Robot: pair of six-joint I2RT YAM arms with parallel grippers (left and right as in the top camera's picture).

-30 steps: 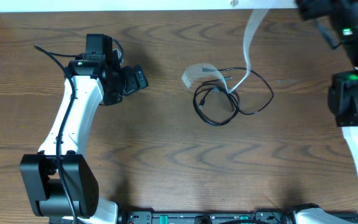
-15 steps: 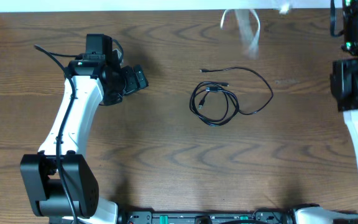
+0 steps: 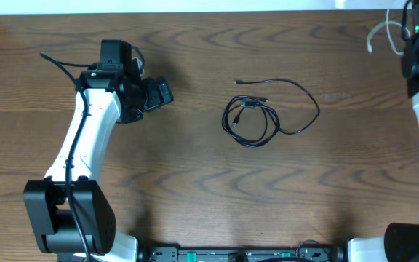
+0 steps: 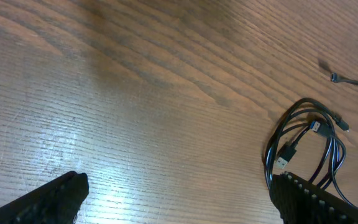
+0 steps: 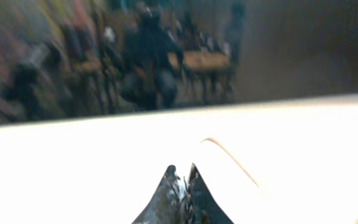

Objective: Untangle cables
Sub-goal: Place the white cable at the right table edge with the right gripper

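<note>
Wood-grain counter (image 3: 195,189) is now carrying only the black cable (image 3: 266,120), lying coiled at its middle. The right claw (image 5: 182,180), pinched shut, is carrying the white cable (image 3: 375,35) off to the far right corner, so the pair are looking separated. The left claw (image 4: 179,199) is waiting wide open, the black coil lying just beyond one fingertip.

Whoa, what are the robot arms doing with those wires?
They're untangling two cables. The right tool is shut and seems to hold the white cable near the far right corner of the table, apart from the black cable, which lies looped mid-table. The left tool is open, holding nothing.
</note>
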